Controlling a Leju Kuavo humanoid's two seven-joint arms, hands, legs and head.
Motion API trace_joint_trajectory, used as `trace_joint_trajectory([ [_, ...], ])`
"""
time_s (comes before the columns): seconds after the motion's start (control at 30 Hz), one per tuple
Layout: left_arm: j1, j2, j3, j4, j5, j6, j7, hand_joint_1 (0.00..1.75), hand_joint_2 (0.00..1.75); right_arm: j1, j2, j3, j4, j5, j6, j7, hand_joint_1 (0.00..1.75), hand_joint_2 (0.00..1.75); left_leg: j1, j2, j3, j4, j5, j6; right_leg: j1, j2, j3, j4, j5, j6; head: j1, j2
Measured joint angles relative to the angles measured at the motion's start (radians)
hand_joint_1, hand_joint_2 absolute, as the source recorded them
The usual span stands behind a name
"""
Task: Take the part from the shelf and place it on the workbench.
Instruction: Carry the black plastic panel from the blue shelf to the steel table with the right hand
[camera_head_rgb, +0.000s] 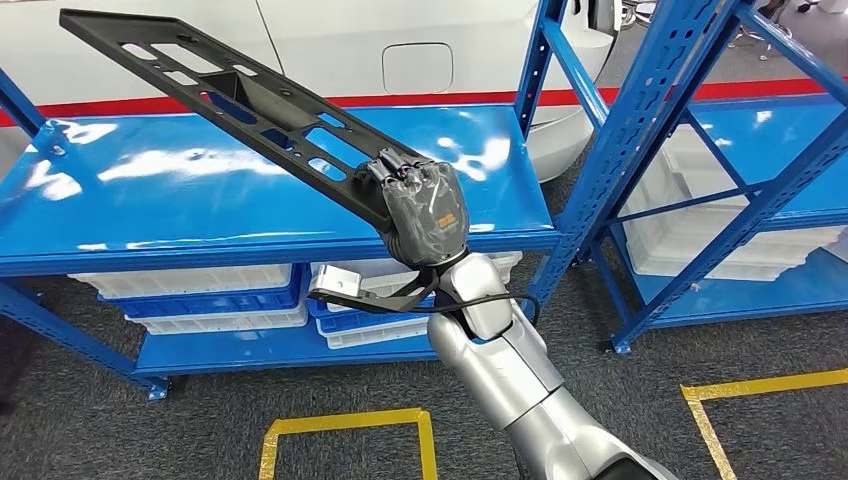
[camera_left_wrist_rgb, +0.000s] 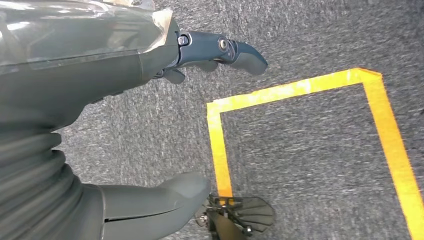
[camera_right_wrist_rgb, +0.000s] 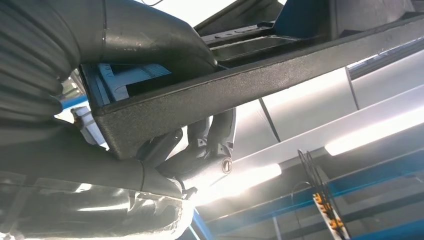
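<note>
Part (camera_head_rgb: 240, 110), a long black slotted plastic piece, slants up and to the left above the top board of the blue shelf (camera_head_rgb: 270, 215), clear of it. The right hand (camera_head_rgb: 420, 205) grips its lower end, fingers wrapped over the top edge; the thumb lies under the part (camera_right_wrist_rgb: 260, 75). On the lower shelf boards sit white bins (camera_head_rgb: 180, 282) and blue bins (camera_head_rgb: 215, 300); their contents cannot be told. The left hand (camera_left_wrist_rgb: 165, 65) hangs over grey carpet (camera_left_wrist_rgb: 310, 160) marked with yellow tape (camera_left_wrist_rgb: 220, 150), holding nothing, fingers apart.
</note>
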Motion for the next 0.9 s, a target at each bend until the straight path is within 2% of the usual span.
trace_joint_trajectory([
  [0.03,0.0,0.0,0.0,0.0,0.0,0.0,0.0,0.0,1.75,0.002,-0.001,0.003,0.0,-0.001,-0.005,-0.003,1.75,1.75,-0.001,0.003,-0.01,-0.004,0.012,0.01,0.001,0.0,-0.034,0.084,-0.041,-0.002,0.006,0.0],
  [0.07,0.001,0.0,0.001,0.0,0.0,0.0,0.0,0.0,1.75,0.004,-0.002,0.004,0.0,0.002,-0.007,-0.004,1.75,1.75,-0.002,0.003,-0.017,-0.004,0.018,0.01,0.001,0.0,-0.043,0.122,-0.056,0.0,0.008,0.0],
  [0.1,0.001,0.0,0.001,0.0,0.0,0.0,0.0,0.0,1.75,0.005,-0.004,0.006,0.0,0.004,-0.009,-0.004,1.75,1.75,-0.004,0.003,-0.022,-0.003,0.023,0.009,0.001,0.0,-0.028,0.109,-0.053,0.005,0.009,0.0],
  [0.13,0.001,0.0,0.001,0.0,0.0,0.0,0.0,0.0,1.75,0.005,-0.004,0.007,0.0,0.006,-0.009,-0.004,1.75,1.75,-0.005,0.002,-0.026,-0.003,0.027,0.007,0.001,0.0,0.01,0.055,-0.036,0.011,0.011,0.0],
  [0.17,0.001,0.0,0.002,0.0,0.0,0.0,0.0,0.0,1.75,0.005,-0.004,0.008,0.0,0.007,-0.009,-0.004,1.75,1.75,-0.006,0.002,-0.028,-0.003,0.031,0.005,0.002,0.0,0.061,-0.026,-0.015,0.014,0.012,0.0],
  [0.2,0.001,0.0,0.002,0.0,0.0,0.0,0.0,0.0,1.75,0.004,-0.002,0.01,0.0,0.008,-0.01,-0.004,1.75,1.75,-0.009,0.001,-0.03,-0.002,0.033,0.001,0.005,0.0,0.108,-0.103,0.004,0.013,0.014,0.0],
  [0.23,0.001,0.0,0.002,0.0,0.0,0.0,0.0,0.0,1.75,0.003,-0.001,0.012,0.0,0.007,-0.01,-0.004,1.75,1.75,-0.01,0.002,-0.032,-0.001,0.036,-0.003,0.007,0.0,0.139,-0.159,0.018,0.009,0.014,0.0],
  [0.27,0.001,-0.001,0.002,0.0,0.0,0.0,0.0,0.0,1.75,0.002,0.001,0.013,-0.001,0.007,-0.011,-0.004,1.75,1.75,-0.012,0.002,-0.034,-0.001,0.039,-0.009,0.01,0.0,0.154,-0.188,0.025,0.003,0.013,0.0],
  [0.3,0.001,-0.001,0.002,0.0,0.0,0.0,0.0,0.0,1.75,0.001,0.002,0.014,-0.001,0.007,-0.011,-0.004,1.75,1.75,-0.012,0.002,-0.036,-0.001,0.043,-0.015,0.013,0.0,0.155,-0.194,0.028,-0.003,0.012,0.0],
  [0.37,0.001,-0.001,0.003,0.0,0.0,0.001,0.0,0.0,1.75,0.0,0.003,0.016,-0.001,0.006,-0.012,-0.004,1.75,1.75,-0.007,0.002,-0.041,0.002,0.045,-0.027,0.007,0.0,0.151,-0.197,0.04,-0.015,0.01,0.0],
  [0.4,0.001,0.0,0.003,0.0,0.0,0.001,0.0,0.0,1.75,-0.001,0.005,0.016,-0.001,0.007,-0.012,-0.004,1.75,1.75,-0.004,0.001,-0.049,0.016,0.031,-0.033,0.003,-0.001,0.148,-0.2,0.047,-0.023,0.009,0.0],
  [0.43,0.001,0.0,0.003,0.0,0.0,0.001,0.0,0.0,1.75,-0.002,0.006,0.016,-0.001,0.007,-0.013,-0.004,1.75,1.75,-0.002,0.0,-0.064,0.05,0.003,-0.038,-0.002,-0.002,0.145,-0.203,0.054,-0.029,0.005,0.0],
  [0.5,0.002,0.001,0.004,0.0,0.0,0.002,0.0,0.0,1.75,-0.002,0.009,0.019,-0.001,0.01,-0.015,-0.004,1.75,1.75,0.002,-0.002,-0.114,0.172,-0.078,-0.049,-0.003,-0.003,0.131,-0.203,0.064,-0.038,-0.004,0.0],
  [0.53,0.002,0.002,0.004,0.0,0.0,0.002,0.0,0.0,1.75,-0.002,0.009,0.02,-0.001,0.012,-0.015,-0.004,1.75,1.75,0.004,-0.002,-0.138,0.236,-0.11,-0.054,-0.002,-0.003,0.123,-0.202,0.069,-0.039,-0.008,0.0],
  [0.57,0.002,0.002,0.005,0.0,0.0,0.002,0.0,0.0,1.75,-0.001,0.009,0.022,0.0,0.013,-0.016,-0.004,1.75,1.75,0.005,-0.002,-0.15,0.275,-0.125,-0.058,-0.002,-0.003,0.115,-0.2,0.073,-0.038,-0.009,0.0],
  [0.6,0.002,0.002,0.005,0.0,0.0,0.002,0.0,0.0,1.75,-0.001,0.009,0.023,0.0,0.014,-0.017,-0.004,1.75,1.75,0.007,-0.002,-0.144,0.278,-0.121,-0.06,-0.002,-0.003,0.108,-0.197,0.077,-0.036,-0.01,0.0],
  [0.63,0.002,0.003,0.006,0.0,0.0,0.002,0.0,0.0,1.75,-0.001,0.009,0.024,0.0,0.014,-0.017,-0.005,1.75,1.75,0.009,-0.001,-0.116,0.239,-0.099,-0.061,-0.002,-0.002,0.102,-0.194,0.079,-0.034,-0.012,0.0],
  [0.7,0.001,0.004,0.007,0.0,0.0,0.002,0.0,0.0,1.75,-0.001,0.009,0.026,0.0,0.014,-0.018,-0.005,1.75,1.75,0.012,-0.002,-0.029,0.104,-0.05,-0.06,0.001,-0.002,0.093,-0.185,0.083,-0.028,-0.016,0.0],
  [0.73,0.001,0.004,0.007,0.0,0.0,0.002,0.0,0.0,1.75,-0.002,0.01,0.026,0.0,0.014,-0.018,-0.005,1.75,1.75,0.011,-0.003,0.001,0.051,-0.035,-0.055,0.004,-0.002,0.089,-0.181,0.084,-0.025,-0.016,0.0],
  [0.77,0.001,0.004,0.007,0.0,0.0,0.002,0.0,0.0,1.75,-0.003,0.01,0.027,0.0,0.014,-0.018,-0.005,1.75,1.75,0.009,-0.004,0.015,0.022,-0.029,-0.049,0.007,-0.002,0.085,-0.178,0.087,-0.02,-0.015,0.0],
  [0.87,0.002,0.003,0.009,0.0,0.0,0.002,0.001,0.0,1.75,-0.005,0.01,0.029,0.0,0.014,-0.02,-0.004,1.75,1.75,0.003,-0.004,0.008,0.013,-0.018,-0.024,0.009,-0.002,0.076,-0.179,0.097,-0.001,-0.009,0.0],
  [0.9,0.001,0.002,0.011,0.0,0.0,0.003,0.001,0.0,1.75,-0.006,0.009,0.03,0.0,0.014,-0.02,-0.004,1.75,1.75,0.003,-0.002,0.005,0.009,-0.01,-0.014,0.009,-0.002,0.068,-0.168,0.089,0.002,-0.008,0.0],
])
